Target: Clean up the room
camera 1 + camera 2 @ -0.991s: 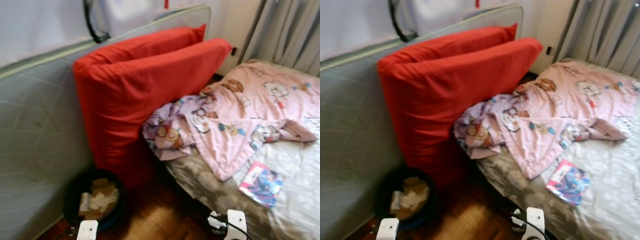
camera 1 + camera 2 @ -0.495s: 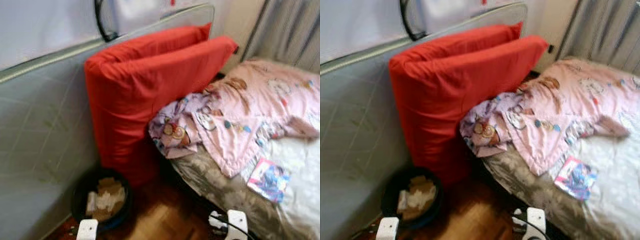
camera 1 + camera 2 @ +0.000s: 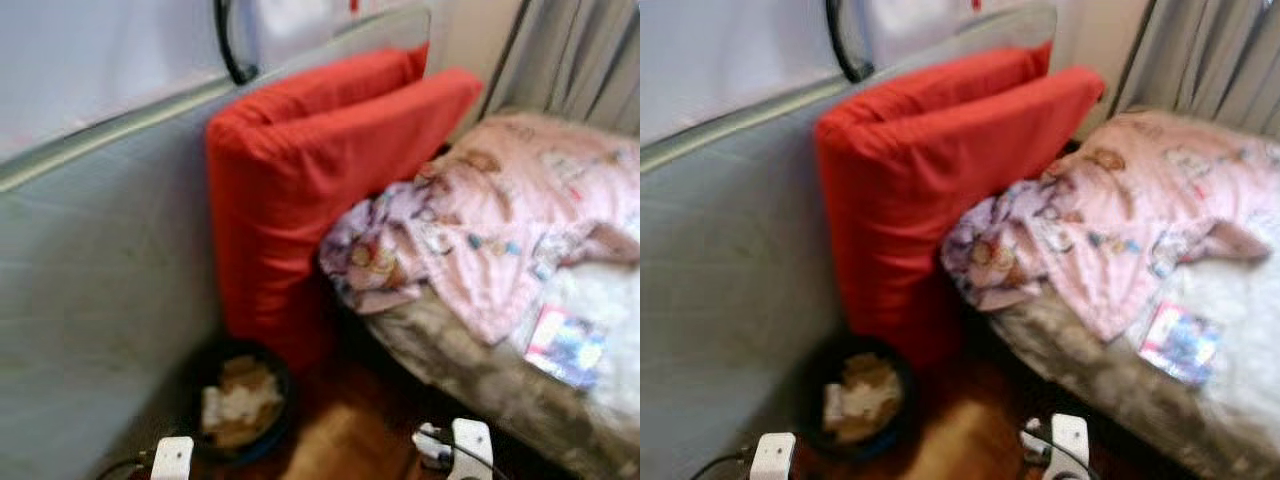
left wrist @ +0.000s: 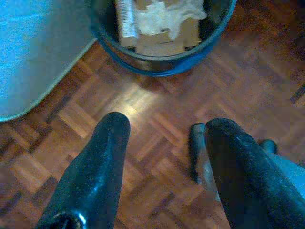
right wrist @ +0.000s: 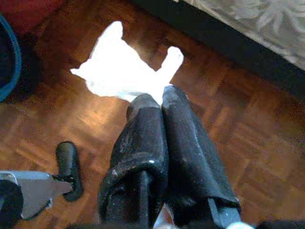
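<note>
My right gripper (image 5: 159, 97) is shut on a white crumpled piece of paper (image 5: 121, 67), which hangs from its fingertips above the parquet floor beside the bed. A dark blue round bin (image 3: 245, 400) with paper and cardboard scraps inside stands on the floor at the foot of the red cushions; its rim (image 4: 162, 67) lies just beyond my left gripper. My left gripper (image 4: 164, 126) is open over the bare parquet with nothing between its fingers. Both wrists show at the bottom of the eye views, the left (image 3: 172, 460) near the bin.
Two big red cushions (image 3: 310, 170) lean on a grey upright mattress (image 3: 100, 300). To the right is a bed (image 3: 480, 370) with a pink printed blanket (image 3: 510, 210) and a colourful booklet (image 3: 567, 345). Grey curtains (image 3: 580, 60) hang behind. A strip of parquet (image 3: 350, 440) runs between bin and bed.
The whole picture has slid to the right and blurred, so the camera has turned left. The bin now sits nearer the middle. The cushions, blanket and booklet lie as before.
</note>
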Robot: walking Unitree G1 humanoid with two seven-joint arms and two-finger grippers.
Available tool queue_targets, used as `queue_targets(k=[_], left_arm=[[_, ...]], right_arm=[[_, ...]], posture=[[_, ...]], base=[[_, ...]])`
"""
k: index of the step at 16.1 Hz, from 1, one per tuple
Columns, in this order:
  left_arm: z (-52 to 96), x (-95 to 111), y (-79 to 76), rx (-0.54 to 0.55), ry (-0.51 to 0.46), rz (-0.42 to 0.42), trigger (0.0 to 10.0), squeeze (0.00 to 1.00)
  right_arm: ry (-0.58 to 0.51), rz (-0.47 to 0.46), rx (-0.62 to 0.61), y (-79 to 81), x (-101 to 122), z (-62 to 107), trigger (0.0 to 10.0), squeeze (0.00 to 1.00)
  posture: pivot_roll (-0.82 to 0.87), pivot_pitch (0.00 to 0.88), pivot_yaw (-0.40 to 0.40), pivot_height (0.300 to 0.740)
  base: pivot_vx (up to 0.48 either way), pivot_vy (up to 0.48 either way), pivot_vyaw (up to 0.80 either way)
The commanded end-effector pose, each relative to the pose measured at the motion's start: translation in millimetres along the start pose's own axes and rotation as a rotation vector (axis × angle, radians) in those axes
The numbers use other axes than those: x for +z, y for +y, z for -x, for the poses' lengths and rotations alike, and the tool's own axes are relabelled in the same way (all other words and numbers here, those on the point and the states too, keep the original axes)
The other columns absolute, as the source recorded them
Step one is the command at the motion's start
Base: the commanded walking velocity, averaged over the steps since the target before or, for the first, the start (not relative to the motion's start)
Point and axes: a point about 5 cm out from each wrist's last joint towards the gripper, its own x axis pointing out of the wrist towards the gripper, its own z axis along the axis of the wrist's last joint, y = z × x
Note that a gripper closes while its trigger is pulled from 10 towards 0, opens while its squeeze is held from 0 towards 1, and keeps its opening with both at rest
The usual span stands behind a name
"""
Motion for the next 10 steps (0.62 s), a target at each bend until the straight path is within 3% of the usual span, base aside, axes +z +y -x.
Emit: queue_targets(k=[1,8,10], left_arm=[[0.6,-4.6,-2.6,-0.005,0.018,-0.004,10.0,0.00],[0.5,-4.2,-2.1,-0.004,0.017,-0.005,10.0,0.00],[0.5,-4.0,-2.0,-0.004,0.018,-0.019,10.0,0.00]], right_arm=[[0.018,-0.005,-0.017,-5.9,-5.5,1.5,10.0,0.00],[0.018,0.015,-0.012,-5.2,-5.1,1.3,10.0,0.00],[0.011,0.022,-0.009,-5.4,-3.7,1.1,10.0,0.00]], posture=[[0.05,0.022,0.020,0.740],[0.06,0.019,0.020,0.740],[0.06,0.018,0.020,0.740]], base=[[0.000,0.442,0.00],[0.000,0.433,0.00],[0.000,0.000,0.28]])
